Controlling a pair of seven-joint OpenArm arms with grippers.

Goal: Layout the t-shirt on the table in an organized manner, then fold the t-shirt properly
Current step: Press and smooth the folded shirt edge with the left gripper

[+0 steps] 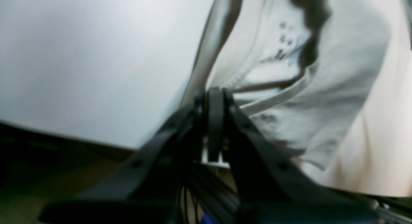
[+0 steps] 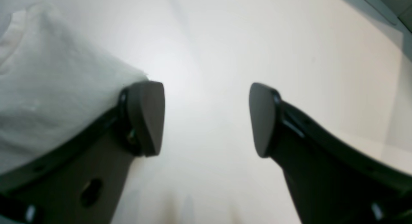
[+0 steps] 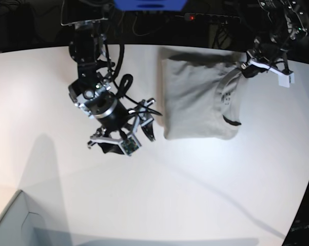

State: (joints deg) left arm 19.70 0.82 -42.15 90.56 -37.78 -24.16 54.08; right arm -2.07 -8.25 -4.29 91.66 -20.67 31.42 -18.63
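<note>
The light grey-beige t-shirt (image 3: 195,97) lies on the white table (image 3: 170,195), roughly rectangular, with its collar (image 3: 231,120) turned to the right. My left gripper (image 3: 245,68) is at the shirt's far right corner, shut on the fabric; in the left wrist view its fingertips (image 1: 215,97) pinch the t-shirt (image 1: 338,88) next to the ribbed collar (image 1: 276,97) and the neck label (image 1: 285,40). My right gripper (image 3: 125,139) hovers low over the table by the shirt's near left corner. It stands open (image 2: 206,117) with nothing between its fingers; the t-shirt (image 2: 48,88) lies just beside one finger (image 2: 146,117).
A grey box corner (image 3: 11,220) sits at the table's near left. Cables and a power strip (image 3: 206,18) lie beyond the curved far edge. The table's right edge (image 3: 306,189) runs close to the left arm.
</note>
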